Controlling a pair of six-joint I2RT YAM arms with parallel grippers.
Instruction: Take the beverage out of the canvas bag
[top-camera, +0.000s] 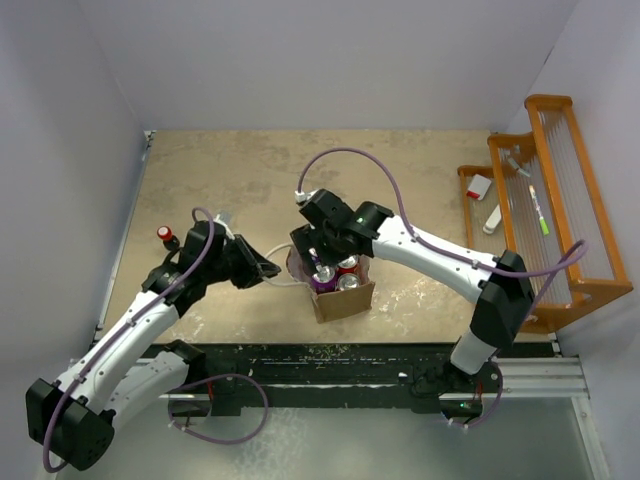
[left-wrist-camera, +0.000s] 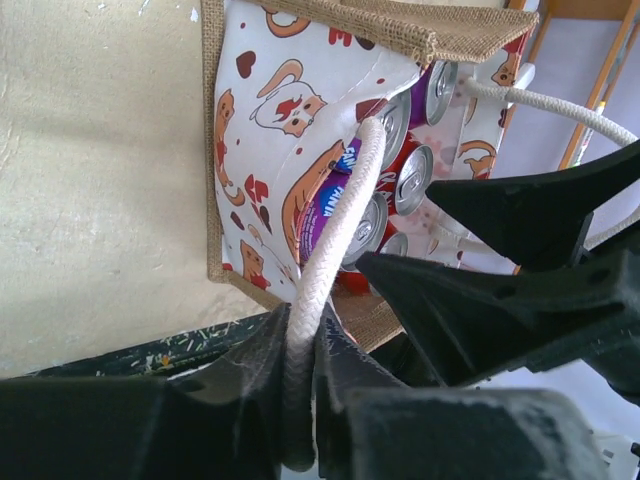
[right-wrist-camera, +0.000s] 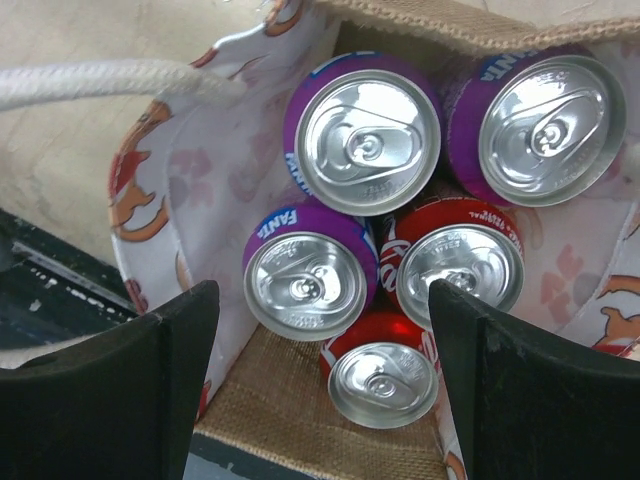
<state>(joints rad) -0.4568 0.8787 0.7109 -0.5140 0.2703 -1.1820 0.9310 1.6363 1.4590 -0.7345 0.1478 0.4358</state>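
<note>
The tan canvas bag (top-camera: 343, 300) stands open at the table's front middle, its lining printed with cartoon figures (left-wrist-camera: 262, 150). Several cans stand inside: purple Fanta cans (right-wrist-camera: 368, 145) and red Coca-Cola cans (right-wrist-camera: 460, 270). My left gripper (top-camera: 268, 270) is shut on the bag's white rope handle (left-wrist-camera: 330, 250) and holds it out to the left. My right gripper (top-camera: 325, 262) is open just above the bag's mouth. In the right wrist view its midpoint (right-wrist-camera: 325, 340) lies over a Fanta can (right-wrist-camera: 305, 285) and a Coca-Cola can (right-wrist-camera: 382, 385), touching none.
A small red-capped bottle (top-camera: 166, 236) stands at the left behind my left arm. An orange wire rack (top-camera: 560, 200) with small items fills the right side. A dark strip (top-camera: 350, 355) runs along the table's front edge just below the bag.
</note>
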